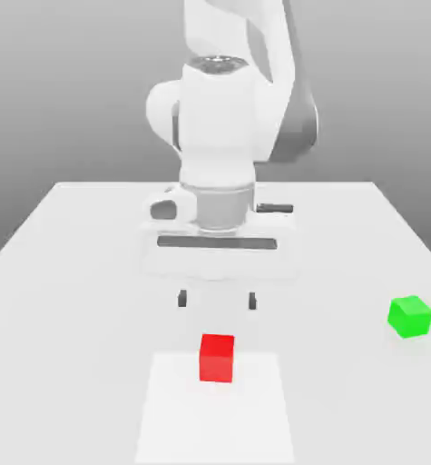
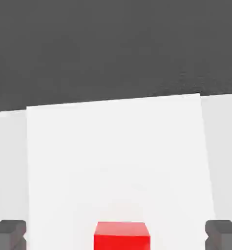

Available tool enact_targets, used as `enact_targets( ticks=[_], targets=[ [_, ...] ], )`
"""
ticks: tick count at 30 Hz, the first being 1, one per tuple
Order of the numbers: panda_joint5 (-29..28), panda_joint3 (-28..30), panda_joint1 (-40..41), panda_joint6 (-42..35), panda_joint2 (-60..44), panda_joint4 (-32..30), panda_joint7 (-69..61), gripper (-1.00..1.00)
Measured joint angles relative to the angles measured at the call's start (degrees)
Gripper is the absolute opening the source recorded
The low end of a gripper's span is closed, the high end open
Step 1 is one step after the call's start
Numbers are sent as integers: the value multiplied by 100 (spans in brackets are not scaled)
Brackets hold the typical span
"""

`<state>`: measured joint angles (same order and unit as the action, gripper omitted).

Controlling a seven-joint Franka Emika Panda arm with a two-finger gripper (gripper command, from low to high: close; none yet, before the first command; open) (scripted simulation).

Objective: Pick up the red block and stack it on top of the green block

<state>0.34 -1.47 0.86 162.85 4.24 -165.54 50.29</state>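
Observation:
The red block [image 1: 217, 357] rests on the white table, near the front in the exterior view. My gripper [image 1: 217, 301] hangs above the table just behind the red block, its two dark fingertips [image 1: 182, 299] spread wide with nothing between them. In the hand view the red block [image 2: 121, 235] lies midway between the two grey fingertips [image 2: 8, 233]; my gripper [image 2: 117, 234] stands open there. The green block [image 1: 410, 316] sits on the table far toward the exterior view's right, well apart from the gripper and the red one.
A brighter white rectangular patch [image 1: 215, 409] lies on the table [image 1: 83, 272] under and in front of the red block. The arm's white body [image 1: 220, 136] rises behind the gripper. Beyond the table's edge the hand view shows dark floor [image 2: 116, 49].

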Motion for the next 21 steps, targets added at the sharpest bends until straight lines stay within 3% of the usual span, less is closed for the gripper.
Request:
enact_targets(
  ticks=[6, 7, 14, 21],
  targets=[
    [-147, 78, -40, 1154, -1381, 75, 125, 0],
    [-153, 93, -55, 1255, -1499, 90, 129, -100],
    [-176, 85, -44, 1244, -1485, 88, 149, -100],
    [-24, 33, -35, 110, -164, -99, 39, -100]
  ],
)
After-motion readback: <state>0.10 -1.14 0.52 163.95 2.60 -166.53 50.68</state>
